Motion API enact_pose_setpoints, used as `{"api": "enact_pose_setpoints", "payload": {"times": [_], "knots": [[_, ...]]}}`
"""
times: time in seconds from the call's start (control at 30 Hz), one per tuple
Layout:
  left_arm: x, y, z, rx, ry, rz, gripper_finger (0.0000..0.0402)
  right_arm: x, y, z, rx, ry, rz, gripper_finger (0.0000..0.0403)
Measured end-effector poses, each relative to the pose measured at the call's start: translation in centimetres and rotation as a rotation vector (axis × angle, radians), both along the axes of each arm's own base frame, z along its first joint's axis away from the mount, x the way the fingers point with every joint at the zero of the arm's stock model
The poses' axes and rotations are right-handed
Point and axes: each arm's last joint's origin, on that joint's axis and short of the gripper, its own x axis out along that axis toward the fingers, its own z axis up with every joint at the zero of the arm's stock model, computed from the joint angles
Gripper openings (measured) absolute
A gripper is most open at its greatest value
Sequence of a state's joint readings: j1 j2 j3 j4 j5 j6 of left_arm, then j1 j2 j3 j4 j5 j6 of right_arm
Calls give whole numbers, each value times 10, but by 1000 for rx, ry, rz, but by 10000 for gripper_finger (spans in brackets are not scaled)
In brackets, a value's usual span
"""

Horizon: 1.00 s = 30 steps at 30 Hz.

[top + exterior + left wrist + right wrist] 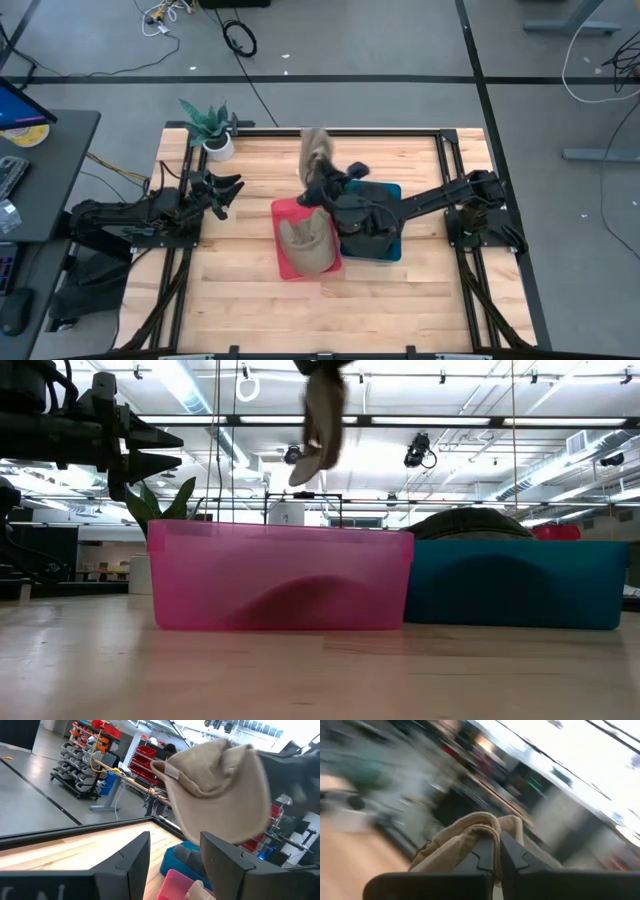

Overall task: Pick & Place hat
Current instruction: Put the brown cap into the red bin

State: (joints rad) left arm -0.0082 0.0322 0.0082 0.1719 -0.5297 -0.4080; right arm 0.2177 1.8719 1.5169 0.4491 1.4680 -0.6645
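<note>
A tan cap (pixel 317 150) hangs high in the air from my right gripper (pixel 328 180), over the far end of the pink bin (pixel 283 212). It also shows in the low view as the tan cap (pixel 320 420), and in the left wrist view as the tan cap (pixel 220 790). Another tan hat (pixel 306 243) lies inside the pink bin. The blue bin (pixel 390 250) stands to its right with a dark hat (pixel 470 522) in it. My left gripper (pixel 228 190) waits open at the table's left, touching nothing. My right gripper is shut on a bunched fold of the cap's cloth (pixel 470 836), pinched between the two fingers (pixel 485 855); how many layers I cannot tell. The cap is lifted clear of the bins and hangs slack below the fingers (pixel 322 368).
A potted plant (pixel 212 130) stands at the table's far left corner. The pink bin (pixel 280 575) and blue bin (pixel 515 585) sit side by side mid-table. Bare wood (pixel 240 310) lies along the near side and to the left of the bins.
</note>
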Motion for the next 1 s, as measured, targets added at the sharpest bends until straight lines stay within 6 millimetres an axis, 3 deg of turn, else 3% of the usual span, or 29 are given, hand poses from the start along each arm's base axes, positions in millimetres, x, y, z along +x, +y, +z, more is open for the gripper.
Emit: {"api": "enact_pose_setpoints", "payload": {"times": [0.07, 0.2, 0.33, 0.5, 0.63, 0.83, 1.0], "knots": [[0, 0, 0, 0, 0, 0, 177, 3, 6, 0, -19, 21, 172, 4], [0, 0, 0, 0, 0, 0, 177, 7, 5, 9, 31, -114, 534, 3], [0, 0, 0, 1, 2, 0, 177, 4, -26, 21, 189, -249, 724, 2], [0, 0, 0, 1, 4, -1, 177, -21, -81, 29, 506, -328, 631, 2], [0, 0, 0, 2, 3, -1, 177, -48, -111, 21, 762, -244, 528, 2], [0, 0, 0, 1, 0, -1, 177, -87, -130, 16, 1045, -113, 365, 3], [0, -1, 3, 5, -30, -28, 177, -102, -138, 30, 1117, -88, 277, 5]]}}
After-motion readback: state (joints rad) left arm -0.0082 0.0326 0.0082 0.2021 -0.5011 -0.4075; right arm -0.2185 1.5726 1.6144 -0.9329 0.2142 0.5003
